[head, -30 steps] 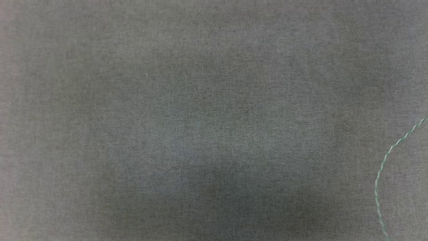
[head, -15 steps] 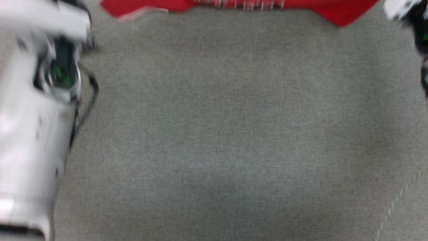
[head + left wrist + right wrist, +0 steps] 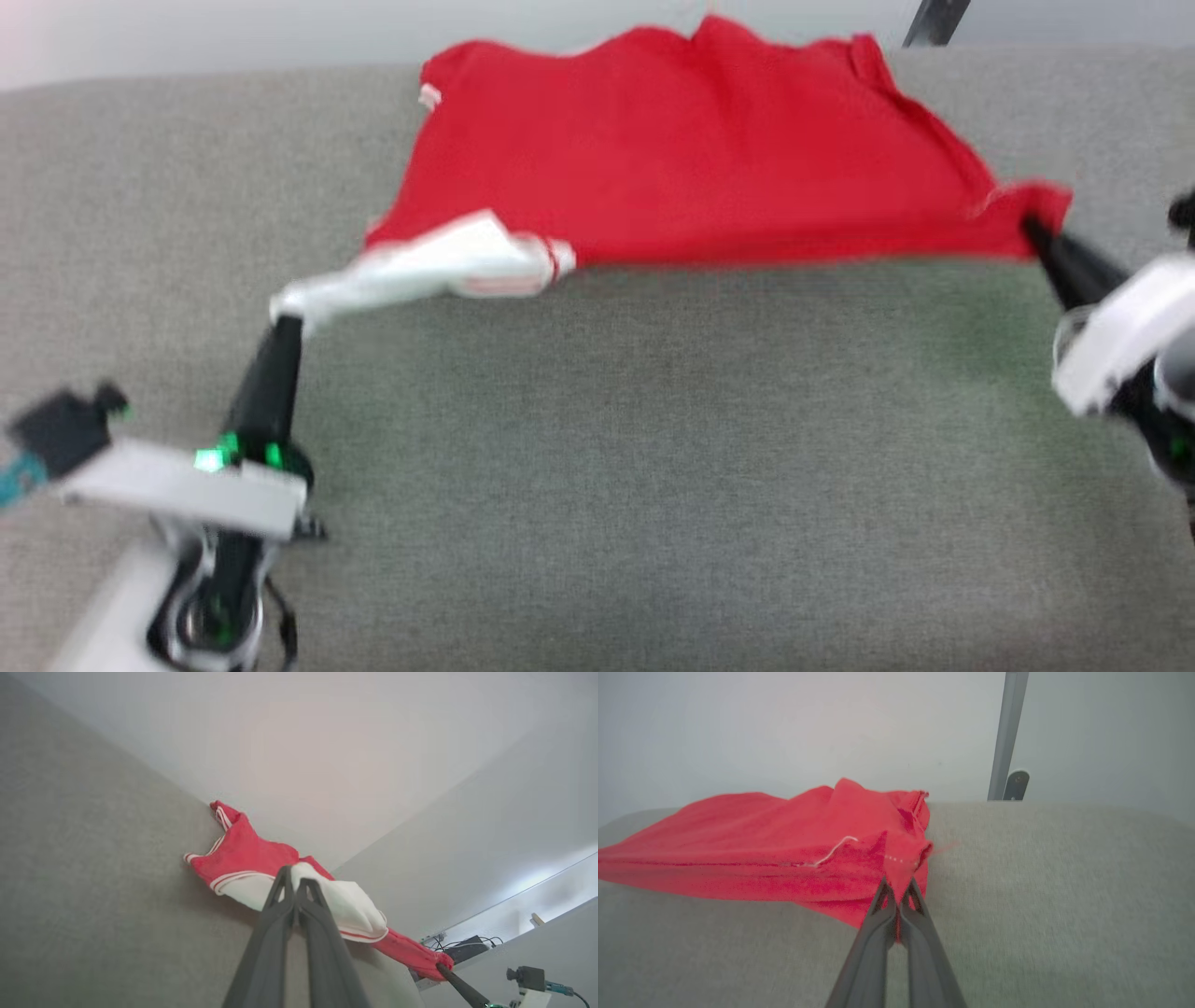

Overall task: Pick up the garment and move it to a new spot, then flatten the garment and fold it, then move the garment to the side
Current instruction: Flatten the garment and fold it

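The red garment [image 3: 691, 149] hangs stretched between both grippers above the grey cloth-covered table [image 3: 616, 448], its far part draped toward the back edge. My left gripper [image 3: 286, 322] is shut on a white, red-striped part of the garment at the left end. My right gripper [image 3: 1030, 224] is shut on a red corner at the right end. In the left wrist view the fingers [image 3: 285, 891] pinch white fabric of the garment [image 3: 243, 851]. In the right wrist view the fingers [image 3: 889, 896] clamp a red fold of the garment [image 3: 752, 844].
A pale wall [image 3: 233, 33] runs behind the table's back edge. A grey metal post [image 3: 1007, 737] stands at the back right. A shelf with a black box and cables [image 3: 467, 949] is seen in the left wrist view.
The head camera has swung up from the bare table cloth, so the garment and both grippers have come into its view. Both grippers stay shut.
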Tool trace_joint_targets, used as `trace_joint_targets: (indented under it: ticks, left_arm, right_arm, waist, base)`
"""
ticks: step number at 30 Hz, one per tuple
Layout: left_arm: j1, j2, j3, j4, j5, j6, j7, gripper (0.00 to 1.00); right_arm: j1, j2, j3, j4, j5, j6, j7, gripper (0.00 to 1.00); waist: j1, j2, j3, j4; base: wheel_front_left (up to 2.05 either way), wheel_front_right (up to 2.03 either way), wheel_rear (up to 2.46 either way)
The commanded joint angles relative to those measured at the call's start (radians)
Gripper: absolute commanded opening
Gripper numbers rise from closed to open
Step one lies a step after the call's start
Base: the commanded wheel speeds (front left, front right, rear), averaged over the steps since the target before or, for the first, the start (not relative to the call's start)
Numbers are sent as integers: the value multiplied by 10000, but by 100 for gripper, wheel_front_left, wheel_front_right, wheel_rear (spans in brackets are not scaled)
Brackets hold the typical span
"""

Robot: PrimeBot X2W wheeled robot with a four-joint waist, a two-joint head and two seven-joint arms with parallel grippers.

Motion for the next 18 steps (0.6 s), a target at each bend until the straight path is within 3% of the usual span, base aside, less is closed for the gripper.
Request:
trace_joint_targets:
  ticks: [1,10,18]
  left_arm:
    - [478,97,108,-249,141,-23,-53,0]
    - [3502,-67,845,-2186,570,72,-66,0]
    - [5481,28,1143,-3979,898,605,-60,0]
  right_arm:
    - [457,-162,-8,-301,159,-16,38,0]
    - [3310,-996,-994,-2399,-402,-16,610,0]
    - [5494,-623,-2815,-4136,-1218,-16,1300,0]
  waist:
    - [0,0,-334,-117]
    - [0,0,-629,-213]
    - [0,0,-649,-184]
  base:
    - [0,0,0]
    - [0,0,0]
    - [0,0,0]
